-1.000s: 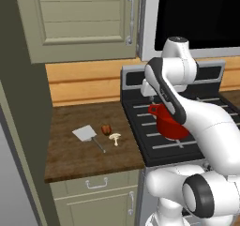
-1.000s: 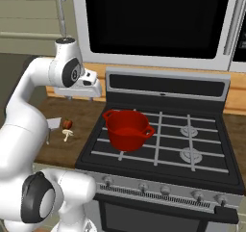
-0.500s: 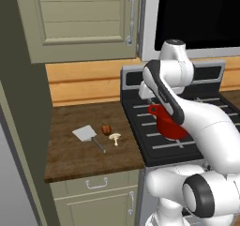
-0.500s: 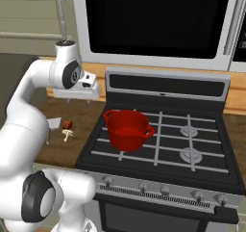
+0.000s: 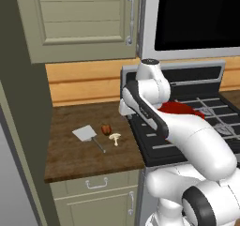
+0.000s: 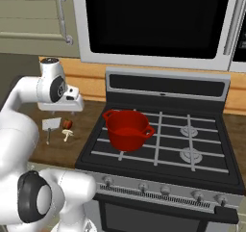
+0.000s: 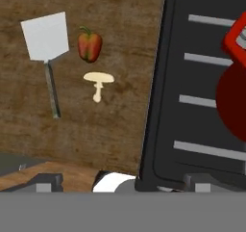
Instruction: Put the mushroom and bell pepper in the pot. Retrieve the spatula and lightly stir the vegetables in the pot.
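Note:
The tiny cream mushroom (image 7: 98,83) lies on the wooden counter, with the small dark red bell pepper (image 7: 90,45) just beyond it. Left of them lies the spatula (image 7: 45,36), white blade up and thin grey handle trailing down. My gripper (image 7: 122,183) hangs open and empty above the counter's right end, at the stove's edge and clear of all three. In the left base view my gripper (image 5: 124,111) is right of the mushroom (image 5: 115,138), bell pepper (image 5: 106,128) and spatula (image 5: 86,133). The glossy red pot (image 6: 127,128) stands on the stove's front left burner.
The black stove (image 6: 158,151) sits right of the wooden counter (image 5: 79,157). An upper cabinet (image 5: 84,23) and a dark microwave (image 6: 153,21) hang overhead. A tall panel (image 5: 21,126) bounds the counter's left side. Drawers (image 5: 96,185) run under the counter edge.
My hand has swung left and lower, from over the stove's back left toward the counter's right end. The jaws stayed open. The vegetables, spatula and pot have not moved.

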